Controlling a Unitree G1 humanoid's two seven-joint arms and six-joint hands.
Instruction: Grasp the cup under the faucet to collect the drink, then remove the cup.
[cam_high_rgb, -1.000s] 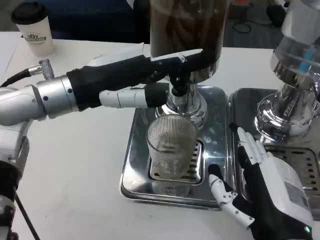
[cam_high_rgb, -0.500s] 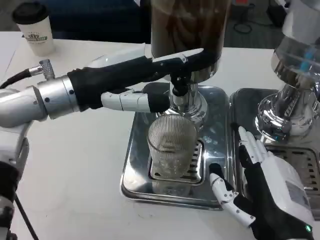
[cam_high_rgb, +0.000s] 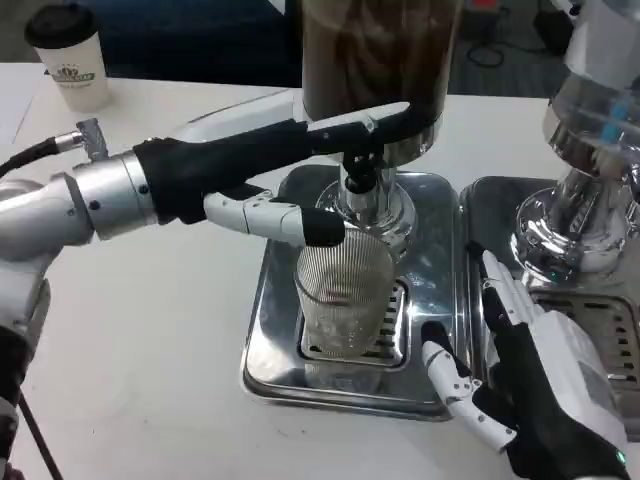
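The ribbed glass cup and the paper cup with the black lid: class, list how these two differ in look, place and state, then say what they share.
The ribbed glass cup is see-through and open-topped; the paper cup is white, opaque and capped by a black lid. The glass cup stands on the steel drip tray under the faucet; the paper cup stands on the bare table, far left. The left hand reaches over the glass cup; no hand is near the paper cup. Both stand upright.

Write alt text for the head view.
A ribbed glass cup stands on the drip tray under the dispenser's faucet, the left hand reaching across above it. The right hand waits open beside the tray.
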